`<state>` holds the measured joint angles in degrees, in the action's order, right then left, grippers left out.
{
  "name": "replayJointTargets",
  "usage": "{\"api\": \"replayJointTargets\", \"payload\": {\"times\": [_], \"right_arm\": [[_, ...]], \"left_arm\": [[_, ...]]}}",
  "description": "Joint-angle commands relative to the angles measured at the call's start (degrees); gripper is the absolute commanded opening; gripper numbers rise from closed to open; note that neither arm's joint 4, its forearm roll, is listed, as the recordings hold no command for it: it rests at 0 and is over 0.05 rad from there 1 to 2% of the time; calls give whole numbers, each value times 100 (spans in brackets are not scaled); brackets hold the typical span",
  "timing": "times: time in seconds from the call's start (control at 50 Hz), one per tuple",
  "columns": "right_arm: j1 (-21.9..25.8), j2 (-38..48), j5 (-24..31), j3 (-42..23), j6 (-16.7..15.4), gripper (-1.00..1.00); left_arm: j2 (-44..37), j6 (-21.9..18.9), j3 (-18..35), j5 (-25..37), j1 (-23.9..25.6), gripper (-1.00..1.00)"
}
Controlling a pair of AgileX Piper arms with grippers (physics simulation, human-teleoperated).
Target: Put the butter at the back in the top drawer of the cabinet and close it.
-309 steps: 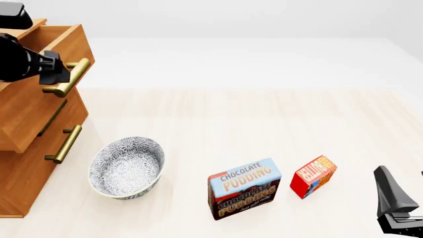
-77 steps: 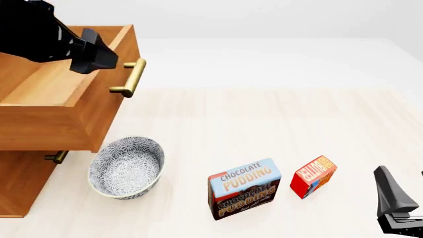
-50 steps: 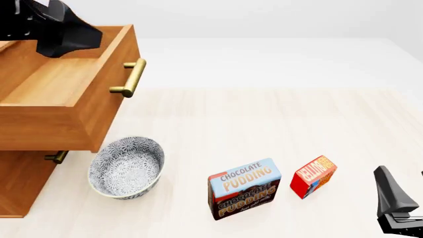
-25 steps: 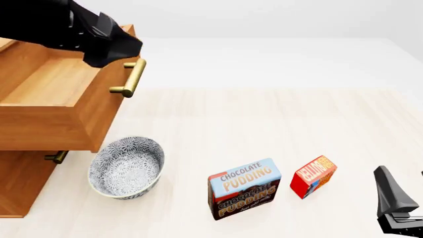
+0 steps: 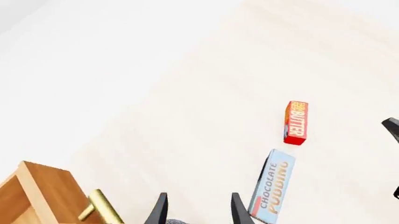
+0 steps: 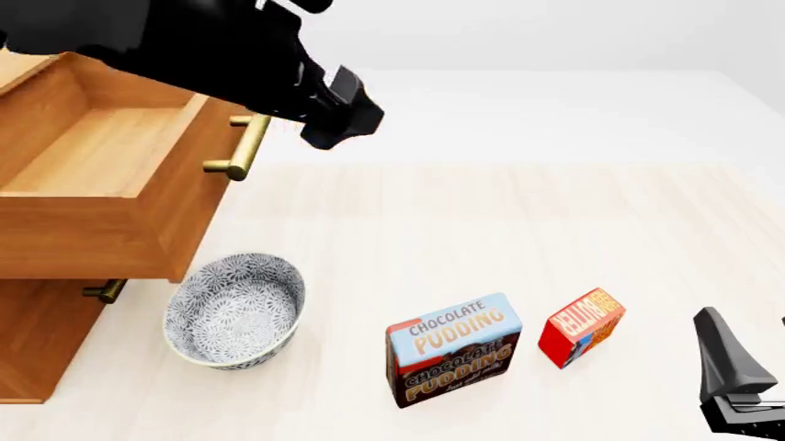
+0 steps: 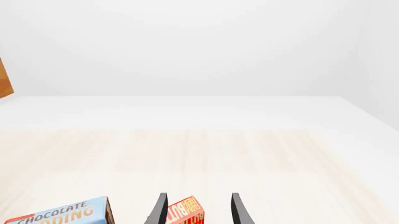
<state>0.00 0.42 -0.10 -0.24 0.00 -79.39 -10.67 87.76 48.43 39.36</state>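
Two grippers were examined. We found the left gripper (image 5: 195, 210) with its fingers spread apart and nothing between them; in the front view (image 6: 347, 108) it hung in the air, clear of the tabletop, just to the right of the brass bar handle (image 6: 243, 147) of the top drawer (image 6: 117, 188). Its wrist camera looked down past the fingertips onto the table (image 5: 206, 93), with the butter (image 5: 296, 122) and the Chocolate Pudding box (image 5: 272, 186) both well below it.

We found the right gripper (image 7: 195, 209) likewise parted and holding nothing. In its wrist view the butter (image 7: 186, 213) showed between the two fingertips, though we could not tell from that view whether it was touched. In the front view only one dark finger of this gripper (image 6: 733, 378) was visible at the lower right corner, near the butter (image 6: 582, 326) but apart from it.

We noted the butter resting on the table, just to the right of the Chocolate Pudding box (image 6: 454, 349), the two not touching. The top drawer stood pulled well out of the cabinet (image 6: 43, 340), its wooden floor bare. A patterned bowl (image 6: 234, 310) sat on the table below the drawer front, to the left of the pudding box. A lower drawer handle (image 6: 103, 292) showed partly beneath the open drawer.
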Motion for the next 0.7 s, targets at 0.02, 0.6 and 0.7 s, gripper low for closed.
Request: {"api": "replayJointTargets", "payload": {"times": [0.02, 0.6, 0.7], "right_arm": [[0, 0, 0, 0, 0, 100], [0, 0, 0, 0, 0, 100], [0, 0, 0, 0, 0, 100]], "left_arm": [[-789, 35, 273, -270, 433, 100], [-2244, 295, 819, -514, 1076, 100], [-2571, 407, 1030, -407, 1221, 100]]}}
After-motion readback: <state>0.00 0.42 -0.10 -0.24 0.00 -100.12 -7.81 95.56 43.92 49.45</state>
